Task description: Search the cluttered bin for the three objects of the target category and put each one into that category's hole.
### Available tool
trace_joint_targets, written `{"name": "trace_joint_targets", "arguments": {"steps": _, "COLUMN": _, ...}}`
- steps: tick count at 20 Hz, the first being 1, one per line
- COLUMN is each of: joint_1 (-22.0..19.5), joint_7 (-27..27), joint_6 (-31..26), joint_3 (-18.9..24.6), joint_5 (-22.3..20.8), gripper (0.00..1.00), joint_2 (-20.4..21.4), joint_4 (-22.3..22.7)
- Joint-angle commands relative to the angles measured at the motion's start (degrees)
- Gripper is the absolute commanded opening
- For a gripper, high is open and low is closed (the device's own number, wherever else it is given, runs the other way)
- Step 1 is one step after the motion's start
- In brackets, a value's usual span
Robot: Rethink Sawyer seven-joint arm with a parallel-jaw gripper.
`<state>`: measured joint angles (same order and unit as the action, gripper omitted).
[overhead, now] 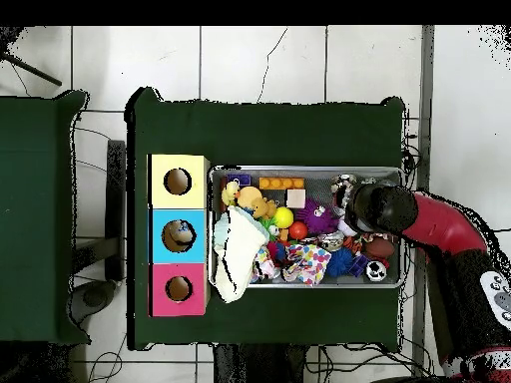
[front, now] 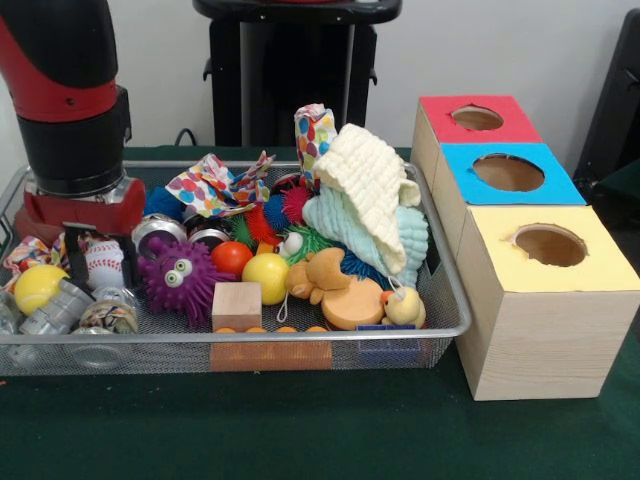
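Observation:
The wire bin (front: 440, 270) is crammed with toys, cloths and cans. Beside it stand three boxes with round holes: red (front: 478, 118), blue (front: 508, 172) and yellow (front: 550, 245). My gripper (front: 100, 252) is down in the bin's left end, right at a small baseball (front: 104, 264); its tips are hidden among the clutter. In the overhead view the arm's wrist (overhead: 382, 209) shows over the right end of the bin (overhead: 304, 171). A small object lies inside the blue box's hole (overhead: 178, 235); the yellow hole (overhead: 178, 181) and the red hole (overhead: 179, 288) look dark.
A purple spiky ball (front: 180, 275), orange ball (front: 231, 257), yellow ball (front: 265, 277), wooden block (front: 237, 305) and toy duck (front: 340, 290) fill the bin's front. Cream cloth (front: 375, 185) and polka-dot cloth (front: 215, 185) are piled behind. Metal cans (front: 60, 310) lie beside the gripper.

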<state>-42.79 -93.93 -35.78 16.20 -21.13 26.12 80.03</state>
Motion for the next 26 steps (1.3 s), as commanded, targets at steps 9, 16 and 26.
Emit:
{"name": "trace_joint_targets", "arguments": {"steps": 9, "joint_1": -0.98, "joint_7": 1.39, "joint_6": 0.63, "joint_3": -0.41, "joint_5": -3.81, "gripper": 1.0, "joint_2": -4.82, "joint_4": 1.09}}
{"name": "trace_joint_targets", "arguments": {"steps": 16, "joint_1": -1.69, "joint_7": -0.49, "joint_6": 4.35, "joint_3": -0.54, "joint_5": -3.77, "gripper": 1.0, "joint_2": -6.86, "joint_4": 3.08}}
{"name": "trace_joint_targets", "arguments": {"steps": 26, "joint_1": -2.19, "joint_7": 0.81, "joint_6": 4.38, "joint_3": 0.4, "joint_5": -3.32, "gripper": 1.0, "joint_2": -9.75, "joint_4": 0.78}}
